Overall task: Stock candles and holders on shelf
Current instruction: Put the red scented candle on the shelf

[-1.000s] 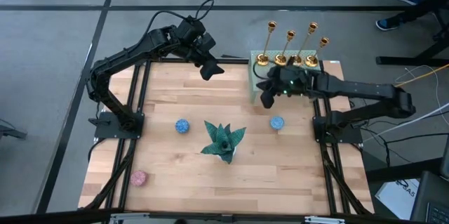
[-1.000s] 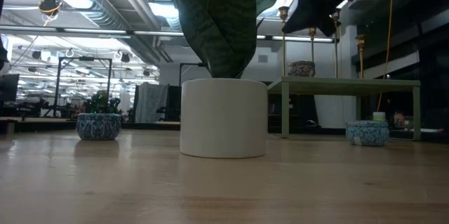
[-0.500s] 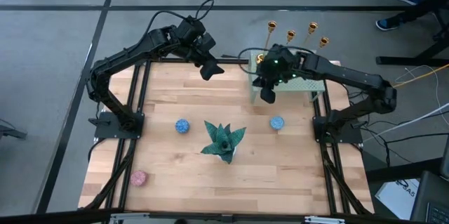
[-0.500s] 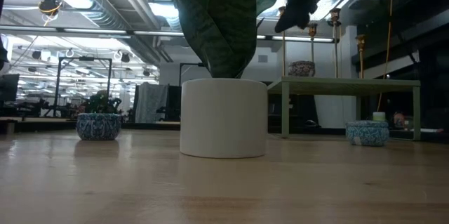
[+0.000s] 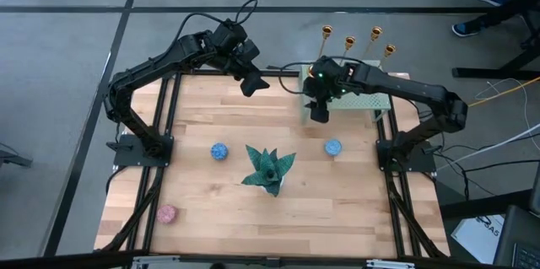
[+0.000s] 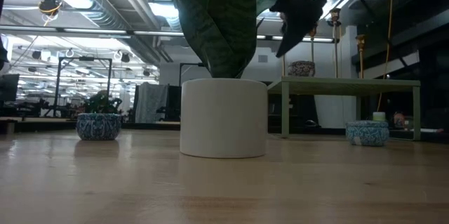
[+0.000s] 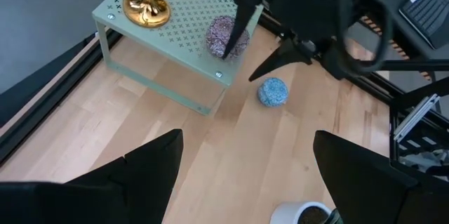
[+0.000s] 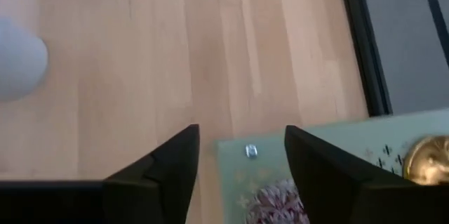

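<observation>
The pale green shelf stands at the table's far right. Gold holders stand by their bases along its far side. A mauve candle lies on the shelf top near its near left corner. My right gripper hangs open above that candle, its fingers clear of it. Two blue candles and a pink candle lie on the wood. My left gripper hovers open over the table's far left.
A teal spiky ornament in a white pot stands mid-table between the blue candles. Black frame rails run along the table's left and right sides. Bare wood lies in front of the shelf and across the near half.
My right arm has swung toward the far edge over the shelf, while its gripper stays above the shelf's near left corner and has opened. The mauve candle has stayed where it was on the shelf top.
</observation>
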{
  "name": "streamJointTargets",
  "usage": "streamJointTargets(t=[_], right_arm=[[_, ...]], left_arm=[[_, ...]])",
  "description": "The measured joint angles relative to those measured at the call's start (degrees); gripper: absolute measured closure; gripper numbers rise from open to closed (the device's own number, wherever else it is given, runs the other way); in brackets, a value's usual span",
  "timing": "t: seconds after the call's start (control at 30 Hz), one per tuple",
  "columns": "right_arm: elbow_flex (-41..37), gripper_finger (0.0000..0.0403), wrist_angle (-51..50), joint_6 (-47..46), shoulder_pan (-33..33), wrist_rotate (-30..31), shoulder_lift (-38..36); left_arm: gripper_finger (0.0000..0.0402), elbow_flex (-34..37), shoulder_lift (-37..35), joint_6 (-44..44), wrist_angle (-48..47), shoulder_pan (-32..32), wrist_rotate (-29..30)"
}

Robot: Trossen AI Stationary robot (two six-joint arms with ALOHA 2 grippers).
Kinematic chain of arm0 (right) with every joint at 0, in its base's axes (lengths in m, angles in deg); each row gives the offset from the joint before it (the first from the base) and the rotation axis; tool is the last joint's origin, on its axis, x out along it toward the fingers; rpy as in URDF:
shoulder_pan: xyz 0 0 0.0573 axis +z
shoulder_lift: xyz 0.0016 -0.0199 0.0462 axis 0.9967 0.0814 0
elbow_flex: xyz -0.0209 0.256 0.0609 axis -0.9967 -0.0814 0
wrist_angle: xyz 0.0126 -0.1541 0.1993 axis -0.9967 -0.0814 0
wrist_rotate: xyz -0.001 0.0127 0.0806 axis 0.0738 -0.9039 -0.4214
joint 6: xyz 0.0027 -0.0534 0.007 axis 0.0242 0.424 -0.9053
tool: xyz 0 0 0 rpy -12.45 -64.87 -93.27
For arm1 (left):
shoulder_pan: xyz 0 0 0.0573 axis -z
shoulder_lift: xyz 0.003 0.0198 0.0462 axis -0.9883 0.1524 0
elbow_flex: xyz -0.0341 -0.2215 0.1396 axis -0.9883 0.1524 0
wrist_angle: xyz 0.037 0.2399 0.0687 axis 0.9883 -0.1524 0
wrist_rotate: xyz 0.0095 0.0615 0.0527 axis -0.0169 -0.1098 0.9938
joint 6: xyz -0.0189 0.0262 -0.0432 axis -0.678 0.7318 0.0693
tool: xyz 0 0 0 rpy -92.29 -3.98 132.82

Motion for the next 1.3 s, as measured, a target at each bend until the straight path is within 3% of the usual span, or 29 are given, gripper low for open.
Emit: streamJointTargets(t=[0.67,0.93,1.3], right_arm=[[-0.49,0.0222,-7.10,6.10,-5.09,0.29,0.22],[-0.55,0.0227,-13.05,9.22,-5.11,10.72,0.22],[-0.55,0.0227,-19.20,9.18,-8.85,12.66,0.14]], left_arm=[[0.0084,0.00,0.00,0.02,0.01,0.01,0.00],[0.0084,0.00,0.00,0.02,0.01,0.01,0.00],[0.0084,0.00,0.00,0.02,-1.84,0.10,0.00]])
